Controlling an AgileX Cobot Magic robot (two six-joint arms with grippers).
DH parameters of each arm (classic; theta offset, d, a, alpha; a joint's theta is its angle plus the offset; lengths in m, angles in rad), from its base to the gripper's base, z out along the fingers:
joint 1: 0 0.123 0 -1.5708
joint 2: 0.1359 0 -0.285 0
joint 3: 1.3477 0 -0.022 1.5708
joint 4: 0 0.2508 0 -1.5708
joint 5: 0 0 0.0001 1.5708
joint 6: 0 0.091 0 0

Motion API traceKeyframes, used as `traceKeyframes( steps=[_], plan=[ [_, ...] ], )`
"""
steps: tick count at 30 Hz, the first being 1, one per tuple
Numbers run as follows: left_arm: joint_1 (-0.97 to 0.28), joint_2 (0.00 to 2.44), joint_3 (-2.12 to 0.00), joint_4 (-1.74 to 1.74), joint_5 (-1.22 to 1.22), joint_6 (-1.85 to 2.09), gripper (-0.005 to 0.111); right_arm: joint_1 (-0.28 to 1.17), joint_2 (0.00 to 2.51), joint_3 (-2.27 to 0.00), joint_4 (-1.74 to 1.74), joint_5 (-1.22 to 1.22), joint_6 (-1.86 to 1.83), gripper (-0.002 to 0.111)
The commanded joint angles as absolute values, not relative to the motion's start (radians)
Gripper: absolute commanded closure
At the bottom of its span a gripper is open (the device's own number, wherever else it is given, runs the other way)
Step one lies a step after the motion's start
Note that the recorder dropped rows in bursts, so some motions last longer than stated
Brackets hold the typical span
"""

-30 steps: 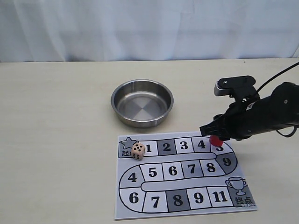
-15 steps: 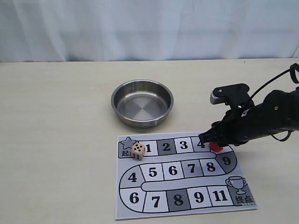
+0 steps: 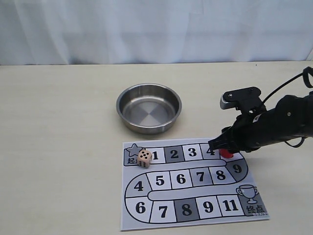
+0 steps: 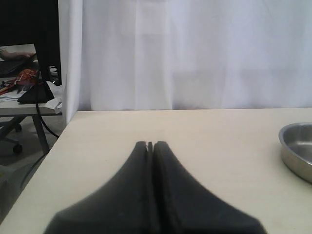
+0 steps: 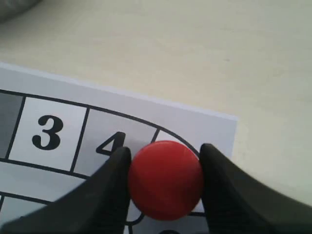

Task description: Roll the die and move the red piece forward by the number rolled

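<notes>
The right claw (image 3: pixel 222 149) is closed around the red piece (image 3: pixel 226 153). In the right wrist view its two black fingers (image 5: pixel 109 187) press against opposite sides of the piece's round red top (image 5: pixel 165 179). The piece is at the upper right bend of the track on the paper game board (image 3: pixel 181 178), just past the square marked 4 and above the one marked 9. The number of the square beneath it is hidden. Whether the piece's base touches the paper cannot be told.

The die (image 3: pixel 144 157) lies on the same board, well apart from the piece, between the star square at the start of the track and the square marked 1. Its top face appears to show five black pips.

A round metal bowl (image 3: pixel 148 86) sits on the pale surface (image 3: pixel 58 147) just beyond the board.

The left claw (image 4: pixel 150 145) shows only in its own wrist view. Its fingertips meet with nothing between them, above bare surface, and the bowl's rim (image 4: pixel 297 146) is off to one side.
</notes>
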State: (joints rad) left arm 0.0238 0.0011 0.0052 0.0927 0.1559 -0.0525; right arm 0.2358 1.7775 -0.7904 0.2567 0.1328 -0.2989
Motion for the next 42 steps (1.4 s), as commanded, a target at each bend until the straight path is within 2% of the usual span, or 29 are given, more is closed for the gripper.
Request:
traceKeyframes(
  steps=[1, 9, 18, 21, 25, 30, 32, 36, 42],
  plan=[
    [0.024, 0.0, 0.0, 0.093, 0.144, -0.053, 0.107, 0.23, 1.783, -0.785, 0.245, 0.129, -0.291, 0.065],
    [0.024, 0.0, 0.0, 0.093, 0.144, -0.053, 0.107, 0.23, 1.775, -0.796, 0.245, 0.125, -0.246, 0.044],
    [0.024, 0.0, 0.0, 0.093, 0.144, -0.053, 0.107, 0.23, 1.693, -0.803, 0.253, 0.129, -0.232, 0.043],
    [0.024, 0.0, 0.0, 0.093, 0.144, -0.053, 0.107, 0.23, 1.657, -0.803, 0.253, 0.15, -0.161, 0.054],
    [0.024, 0.0, 0.0, 0.093, 0.144, -0.053, 0.107, 0.201, 1.604, -0.826, 0.253, 0.236, -0.158, 0.081],
    [0.024, 0.0, 0.0, 0.093, 0.142, -0.053, 0.107, 0.122, 1.556, -0.875, 0.245, 0.412, -0.158, 0.1],
    [0.024, 0.0, 0.0, 0.093, 0.142, -0.053, 0.107, 0.09, 1.547, -0.909, 0.213, 0.496, -0.158, 0.104],
    [0.024, 0.0, 0.0, 0.093, 0.142, -0.053, 0.107, 0.036, 1.545, -0.965, 0.144, 0.631, -0.158, 0.104],
    [0.024, 0.0, 0.0, 0.093, 0.142, -0.053, 0.107, 0.021, 1.545, -0.998, -0.024, 0.707, -0.1, 0.104]
  ],
)
